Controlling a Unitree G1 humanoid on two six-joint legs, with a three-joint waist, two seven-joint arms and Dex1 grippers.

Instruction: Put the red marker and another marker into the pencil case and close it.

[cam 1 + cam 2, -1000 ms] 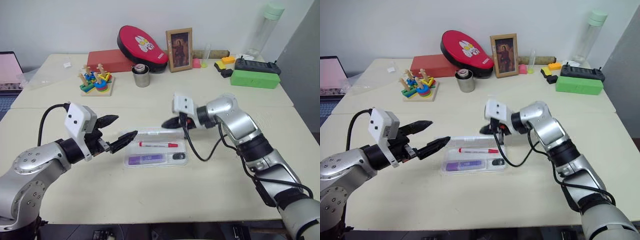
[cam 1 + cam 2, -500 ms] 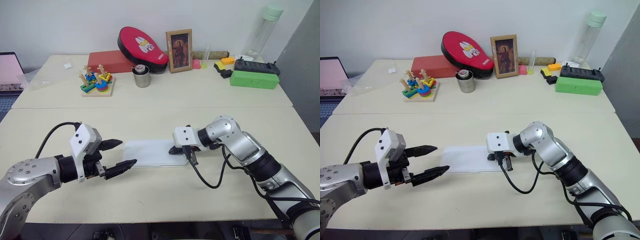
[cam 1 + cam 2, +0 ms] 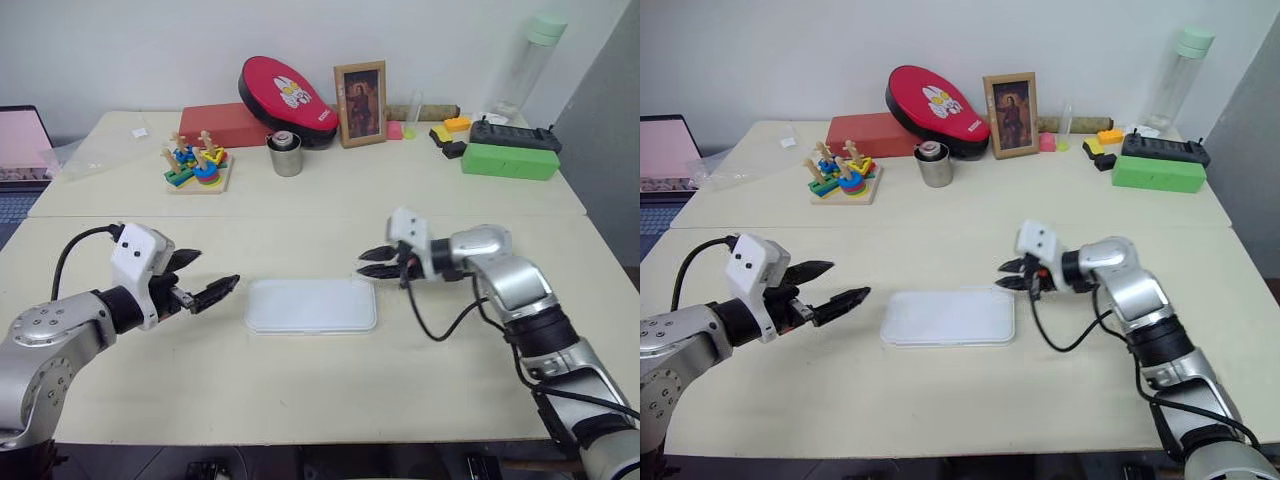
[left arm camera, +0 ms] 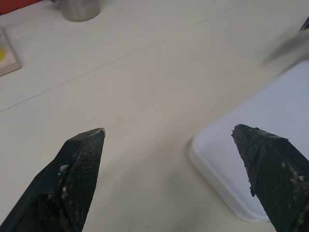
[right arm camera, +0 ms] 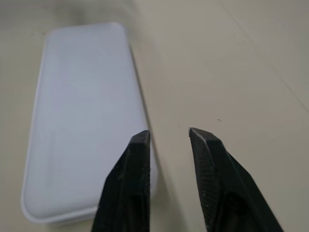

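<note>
On the cream worktop [image 3: 300, 390] the pencil case [image 3: 311, 305] lies shut and flat, a plain white rounded rectangle whose lid hides whatever is inside, and neither pincer touches it. Left of the case, the left pincer [image 3: 208, 280] hangs just above the surface on a bent arm, pointing toward the case's near short end with its black fingers spread wide and nothing between them. Right of the case, the right pincer [image 3: 373, 262] reaches in level from a bent elbow, its tips just off the case's far right corner, fingers parted a little and empty.
</note>
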